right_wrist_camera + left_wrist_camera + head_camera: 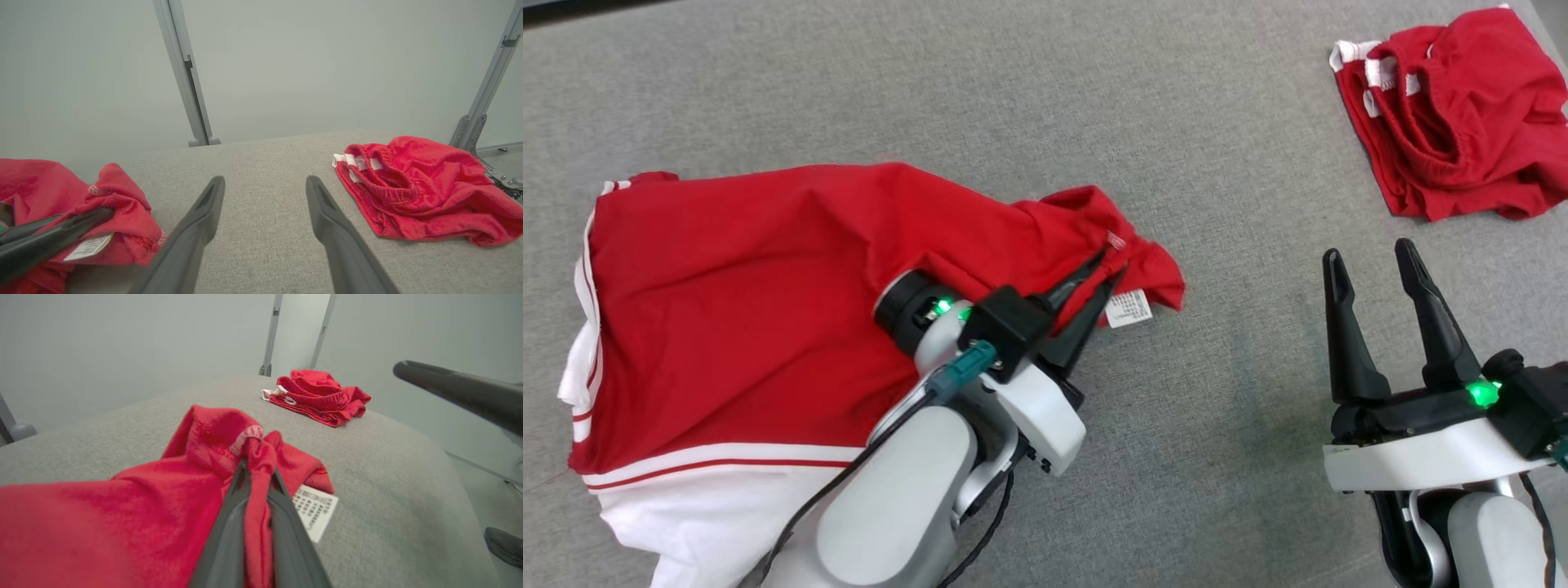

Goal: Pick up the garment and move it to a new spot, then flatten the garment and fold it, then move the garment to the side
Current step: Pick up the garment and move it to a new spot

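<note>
left gripper (1112, 268) clamped on a bunched corner of the red garment (752, 302), tips buried in cloth; its white hem runs off frame; right gripper (1372, 265) spread, empty.

Grey fabric surface (1013, 98); pale wall (286, 61)

Bright even light, blurred wrist foregrounds

- A red garment (743, 327) with white striped trim lies spread across the left half of the frame on the grey surface (1013, 98).
- At centre frame, the left gripper (1109, 273) has its fingers pinched on the garment's bunched right end, beside a white label (1129, 308).
- At lower right, the right gripper (1368, 253) has its fingers spread.
- A second red garment (1454, 122) lies crumpled at upper right.
</note>
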Controlling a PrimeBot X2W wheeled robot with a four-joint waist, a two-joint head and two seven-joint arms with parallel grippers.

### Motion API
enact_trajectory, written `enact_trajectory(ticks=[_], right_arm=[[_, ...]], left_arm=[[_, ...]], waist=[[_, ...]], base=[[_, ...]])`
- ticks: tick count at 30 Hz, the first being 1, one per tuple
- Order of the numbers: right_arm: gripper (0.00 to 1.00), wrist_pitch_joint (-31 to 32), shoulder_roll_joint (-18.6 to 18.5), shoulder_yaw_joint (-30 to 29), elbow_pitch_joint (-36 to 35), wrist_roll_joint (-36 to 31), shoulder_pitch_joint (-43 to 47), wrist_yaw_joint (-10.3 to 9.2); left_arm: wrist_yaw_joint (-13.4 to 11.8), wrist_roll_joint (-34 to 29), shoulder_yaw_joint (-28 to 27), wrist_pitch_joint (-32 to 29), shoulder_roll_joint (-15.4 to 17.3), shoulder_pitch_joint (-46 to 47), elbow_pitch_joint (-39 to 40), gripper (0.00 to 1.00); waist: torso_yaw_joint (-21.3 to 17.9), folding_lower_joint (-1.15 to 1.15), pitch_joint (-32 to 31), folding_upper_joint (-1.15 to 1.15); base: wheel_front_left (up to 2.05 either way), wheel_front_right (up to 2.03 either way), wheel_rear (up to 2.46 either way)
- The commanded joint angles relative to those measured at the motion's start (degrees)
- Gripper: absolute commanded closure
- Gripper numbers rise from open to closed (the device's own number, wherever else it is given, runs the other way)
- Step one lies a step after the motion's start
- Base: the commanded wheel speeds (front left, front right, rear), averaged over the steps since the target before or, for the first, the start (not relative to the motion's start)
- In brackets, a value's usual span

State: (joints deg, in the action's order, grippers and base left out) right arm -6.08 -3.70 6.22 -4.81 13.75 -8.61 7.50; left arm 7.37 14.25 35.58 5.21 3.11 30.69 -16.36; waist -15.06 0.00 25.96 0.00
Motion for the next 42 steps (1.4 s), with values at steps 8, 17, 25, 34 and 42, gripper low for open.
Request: enact_trajectory(ticks=[8, 17, 25, 34, 42], right_arm=[[0.0, -0.97, 0.24, -0.2, 1.91, -0.82, -1.35, -0.02], [0.0, 0.91, -1.1, -0.63, 2.04, -1.89, 0.56, -0.03], [0.0, 3.7, -2.45, -0.64, 0.54, -2.07, 2.74, -0.03], [0.0, 6.01, -3.51, -1.2, -0.24, -1.57, 6.04, -0.02], [0.0, 7.29, -4.16, -1.0, 0.73, -1.23, 9.18, -0.02]], left_arm=[[0.12, 1.83, 4.58, 4.69, 0.25, 2.43, -3.97, 0.0], [-4.51, 5.05, -2.06, 9.05, 3.51, -3.09, 2.02, 0.0], [-10.55, 8.77, -13.68, 9.86, 8.98, -10.39, 4.82, 0.0], [-12.5, 10.94, -23.5, 9.99, 13.14, -19.76, 5.91, 0.0], [-12.71, 11.76, -25.35, 9.93, 14.32, -27.32, 8.82, 0.0]], waist=[[1.77, 0.0, -1.21, 0.0], [7.18, 0.0, -8.4, 0.0], [11.75, 0.0, -12.96, 0.0], [15.25, 0.0, -17.55, 0.0], [16.24, 0.0, -21.76, 0.0]], base=[[0.0, 0.0, 0.0], [0.0, 0.0, 0.0], [0.0, 0.0, 0.0], [0.0, 0.0, 0.0], [0.0, 0.0, 0.0]])
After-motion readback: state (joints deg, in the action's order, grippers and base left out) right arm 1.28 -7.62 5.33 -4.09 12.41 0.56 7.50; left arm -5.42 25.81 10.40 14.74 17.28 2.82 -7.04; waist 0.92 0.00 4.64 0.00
